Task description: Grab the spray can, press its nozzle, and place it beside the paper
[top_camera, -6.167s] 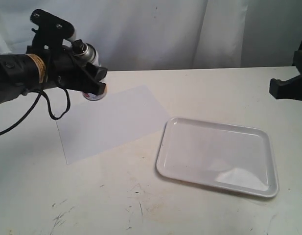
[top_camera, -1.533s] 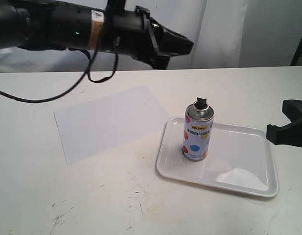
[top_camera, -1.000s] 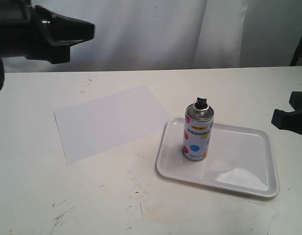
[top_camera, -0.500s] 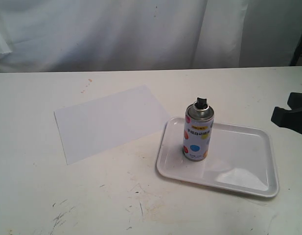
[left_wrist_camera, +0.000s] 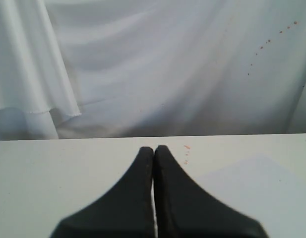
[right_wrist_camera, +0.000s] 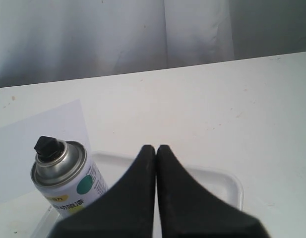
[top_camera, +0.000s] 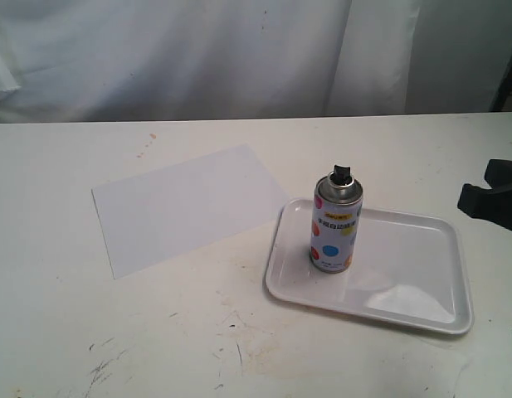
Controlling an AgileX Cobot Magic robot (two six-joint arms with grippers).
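Observation:
The spray can [top_camera: 334, 225], white with coloured dots and a silver top, stands upright on the left part of the white tray [top_camera: 405, 286]; its black nozzle [top_camera: 342, 175] points up. The right wrist view also shows the can [right_wrist_camera: 68, 183] with its nozzle [right_wrist_camera: 47, 147]. The paper [top_camera: 185, 205] lies flat on the table left of the tray, and a corner of the paper [left_wrist_camera: 257, 186] shows in the left wrist view. My right gripper [right_wrist_camera: 156, 148] is shut and empty; only a dark part of the right gripper [top_camera: 492, 196] shows at the right edge. My left gripper [left_wrist_camera: 153, 148] is shut on nothing.
A white curtain [top_camera: 239, 50] hangs behind the table. The tabletop [top_camera: 197, 348] has scuff marks near the front and small reddish specks [top_camera: 148, 141] at the back left.
The left arm drew back to the left and left the exterior view, with the can standing on the tray. The right gripper shifted slightly at the right edge.

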